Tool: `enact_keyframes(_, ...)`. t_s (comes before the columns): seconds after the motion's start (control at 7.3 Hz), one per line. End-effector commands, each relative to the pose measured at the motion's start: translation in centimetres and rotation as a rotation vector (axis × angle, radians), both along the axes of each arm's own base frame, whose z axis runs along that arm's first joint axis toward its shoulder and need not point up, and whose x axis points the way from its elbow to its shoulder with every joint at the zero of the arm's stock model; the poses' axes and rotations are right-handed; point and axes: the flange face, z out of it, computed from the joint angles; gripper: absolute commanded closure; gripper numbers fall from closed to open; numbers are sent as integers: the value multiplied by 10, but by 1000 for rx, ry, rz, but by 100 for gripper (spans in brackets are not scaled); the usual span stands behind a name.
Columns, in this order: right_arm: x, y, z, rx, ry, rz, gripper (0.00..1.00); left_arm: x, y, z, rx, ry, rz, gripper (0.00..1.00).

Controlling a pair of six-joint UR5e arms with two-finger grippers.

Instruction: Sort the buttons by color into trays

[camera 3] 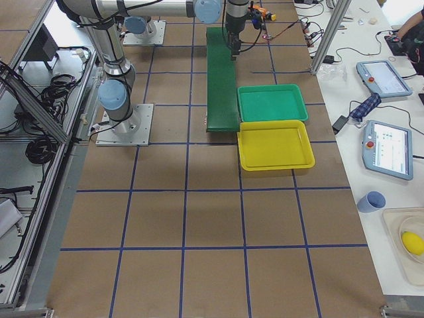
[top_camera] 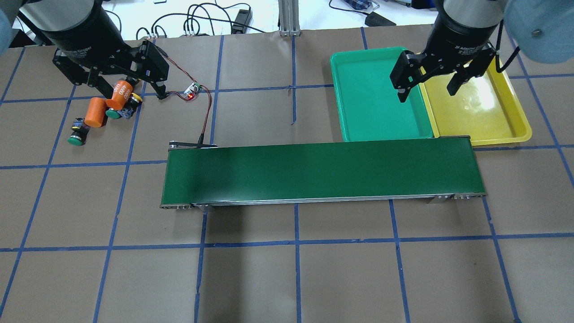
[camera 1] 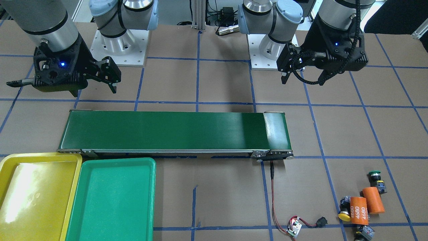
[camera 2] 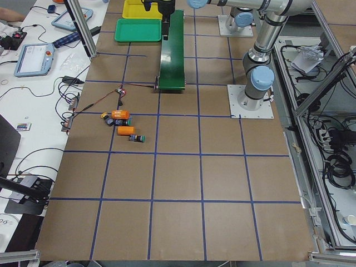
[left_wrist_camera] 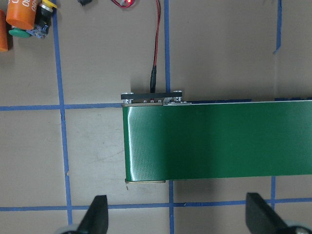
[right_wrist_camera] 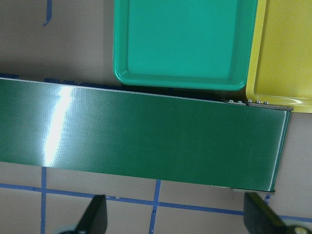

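Note:
Three buttons lie in a cluster on the table's left side: one green-capped (top_camera: 74, 140), a second green one (top_camera: 113, 114) and a yellow one (top_camera: 136, 96) beside two orange cylinders. My left gripper (top_camera: 133, 93) hangs open and empty high above the belt's left end, and its wrist view shows the buttons (left_wrist_camera: 19, 33) at the top left corner. The green tray (top_camera: 374, 94) and the yellow tray (top_camera: 493, 112) sit side by side at the far right, with nothing in them. My right gripper (top_camera: 427, 92) hovers open and empty over the belt's right part.
A long dark-green conveyor belt (top_camera: 323, 172) runs across the middle, its right end touching the trays. A small circuit board (top_camera: 193, 89) with red wires lies between the buttons and the belt's left end. The orange cylinders (top_camera: 95, 112) press against the buttons.

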Motion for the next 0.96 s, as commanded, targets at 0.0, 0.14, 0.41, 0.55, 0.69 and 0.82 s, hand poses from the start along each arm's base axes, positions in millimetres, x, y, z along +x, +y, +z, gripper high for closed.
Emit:
enact_keyframes(0.0, 0, 0, 0, 1, 0, 0, 0, -1, 2, 0, 6, -3, 1, 0)
enact_keyframes(0.14, 0, -1, -1, 4, 0, 0, 0, 0, 2, -1, 11, -4, 2, 0)
enact_keyframes(0.41, 0, -1, -1, 2, 0, 0, 0, 0, -1, -10, 49, -1, 28, 0)
enact_keyframes(0.55, 0, 0, 0, 1, 0, 0, 0, 1, -12, -7, 40, -1, 30, 0)
enact_keyframes(0.69, 0, 0, 0, -1, 0, 0, 0, 4, -26, -4, 39, -1, 33, 0)
enact_keyframes(0.82, 0, 0, 0, 1, 0, 0, 0, 7, -46, -17, 61, 3, 39, 0)
